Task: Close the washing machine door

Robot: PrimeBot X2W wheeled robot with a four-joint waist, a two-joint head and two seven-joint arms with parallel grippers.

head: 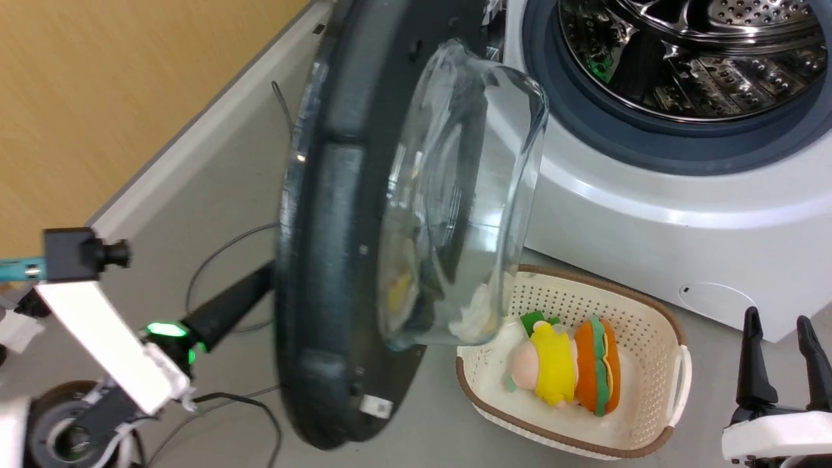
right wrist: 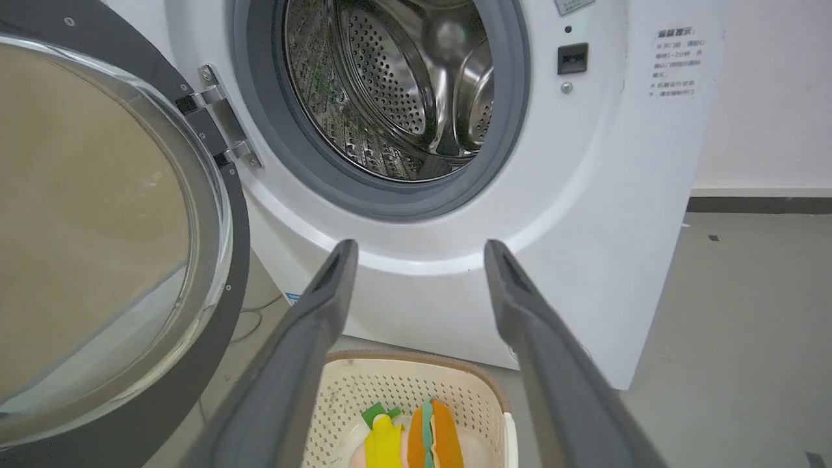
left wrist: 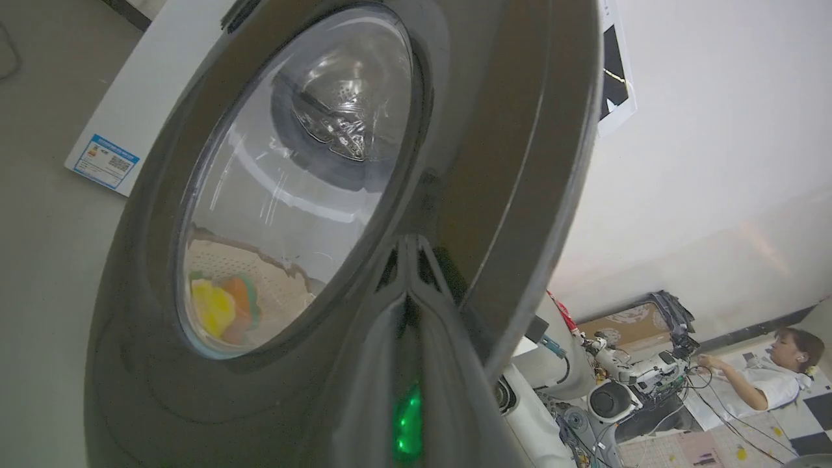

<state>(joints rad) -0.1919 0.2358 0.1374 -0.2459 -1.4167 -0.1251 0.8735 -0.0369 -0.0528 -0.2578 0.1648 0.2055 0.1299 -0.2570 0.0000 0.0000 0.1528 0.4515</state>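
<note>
Slippage looks like the main risk. The washing machine door stands about half open, swung out from the washing machine on its hinge, with its glass bowl facing the port and the drum fully exposed. The left tool has its fingers together and seems to press their tips on the outer face of the glossy black ring. That surface is slick and curved, so an off-square push could let the tips skate towards the rim and lose the door. The right tool hangs low before the machine, fingers apart and holding nothing. It may be close enough to the port for the door to strike it. A cream basket with a plush toy sits on the floor beneath the bowl. I judge the door clears it, though the gap is hard to read. A weak push would leave the latch uncaught
</note>
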